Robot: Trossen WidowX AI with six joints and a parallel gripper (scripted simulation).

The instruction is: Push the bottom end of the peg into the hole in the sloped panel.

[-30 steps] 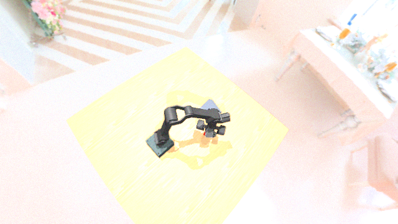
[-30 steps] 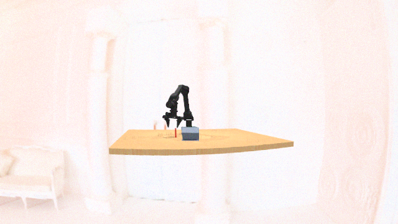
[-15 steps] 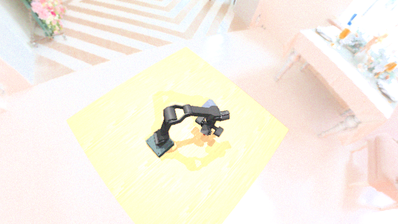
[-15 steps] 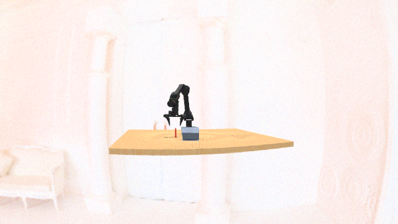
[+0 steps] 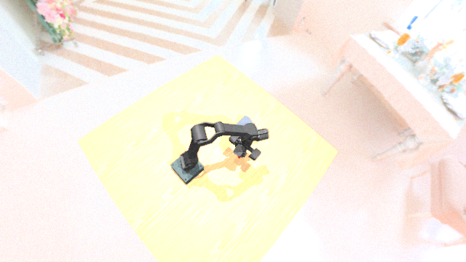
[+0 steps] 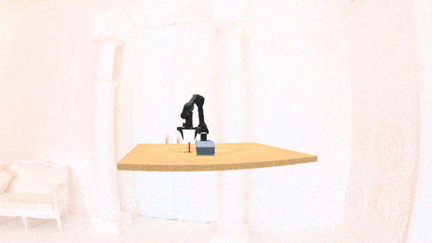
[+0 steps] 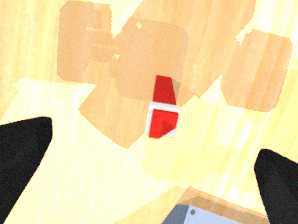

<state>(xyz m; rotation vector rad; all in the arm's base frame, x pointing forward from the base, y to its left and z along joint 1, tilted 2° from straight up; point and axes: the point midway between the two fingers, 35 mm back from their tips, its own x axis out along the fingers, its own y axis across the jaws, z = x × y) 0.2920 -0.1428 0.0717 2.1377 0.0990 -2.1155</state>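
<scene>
Claw (image 5: 246, 146) (image 6: 189, 138) (image 7: 156, 144) open above upright red peg (image 5: 239, 157) (image 6: 189, 147) (image 7: 164, 107), white-banded.

1. Pale columns (image 6: 106, 142) rise against washed-out walls in bright light.
2. A cream settee (image 6: 30, 192) stands at left.
3. Striped flooring (image 5: 145, 40) stretches near pink flowers (image 5: 56, 12).

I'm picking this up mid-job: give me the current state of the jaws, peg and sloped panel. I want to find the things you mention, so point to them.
Jaws: open, nothing between them, above the peg.
Red peg (image 6: 189, 147) (image 7: 164, 123): upright on the table (image 5: 145, 182) (image 6: 152, 162), not gripped, not in the hole.
Sloped panel (image 5: 245, 120) (image 6: 204, 150) (image 7: 215, 216): standing on the table beside the peg.
</scene>
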